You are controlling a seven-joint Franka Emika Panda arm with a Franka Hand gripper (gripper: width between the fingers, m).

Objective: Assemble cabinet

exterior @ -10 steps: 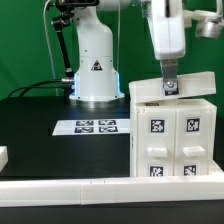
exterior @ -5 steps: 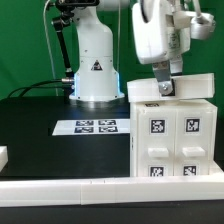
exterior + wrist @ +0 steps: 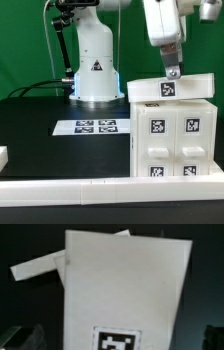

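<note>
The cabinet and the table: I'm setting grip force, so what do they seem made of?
The cabinet looks like white plastic, smooth and matte: uniform colour, crisp edges, no grain. The table looks flat black and matte, with hardly any reflection; whether cloth, foam or painted board cannot be told.

One cabinet [image 3: 172,140], one marker board [image 3: 97,127]

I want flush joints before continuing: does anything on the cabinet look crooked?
Yes. The top panel on the cabinet lies skewed, not flush; in the wrist view a white edge juts out beneath it at an angle.
</note>
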